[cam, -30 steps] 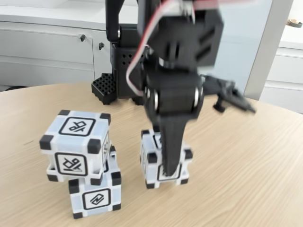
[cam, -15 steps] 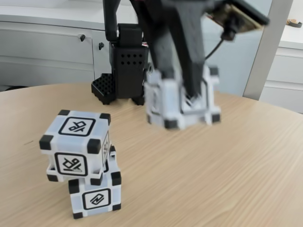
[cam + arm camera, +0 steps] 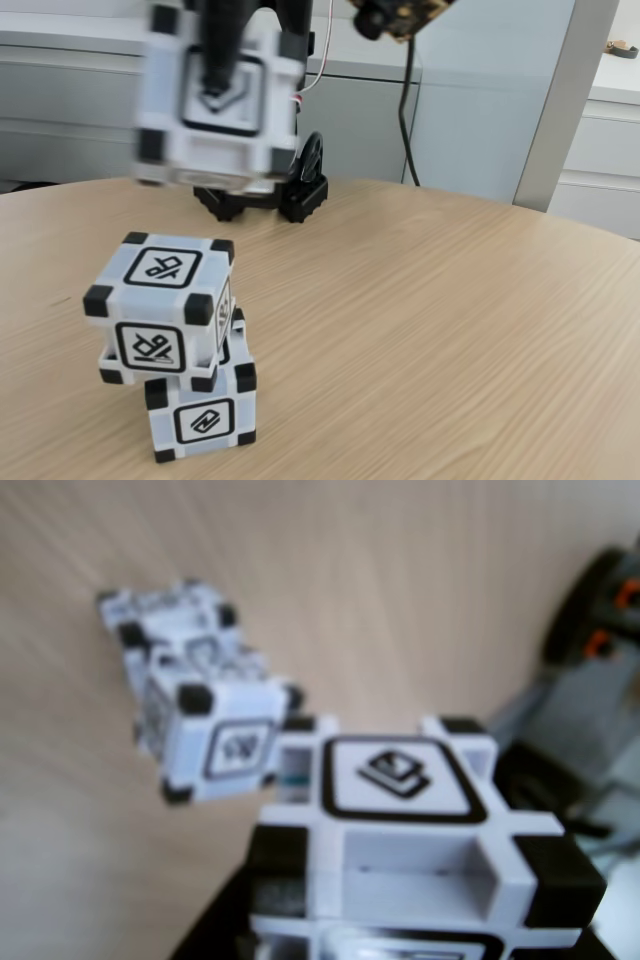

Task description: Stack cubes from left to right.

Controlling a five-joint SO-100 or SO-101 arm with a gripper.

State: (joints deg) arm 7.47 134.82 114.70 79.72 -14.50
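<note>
White-grey cubes, black corners, framed symbols: two stacked (image 3: 170,340) (top one skewed) near the desk (image 3: 450,340) front-left edge. End effector (image 3: 215,75) clamped on third cube (image 3: 218,110), airborne above, blurred.

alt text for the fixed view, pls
The tool holds a blurred third cube in the air, above and behind a two-cube stack on a light wooden table. The stack's top cube sits twisted, overhanging the bottom cube. White cabinets stand behind.
</note>
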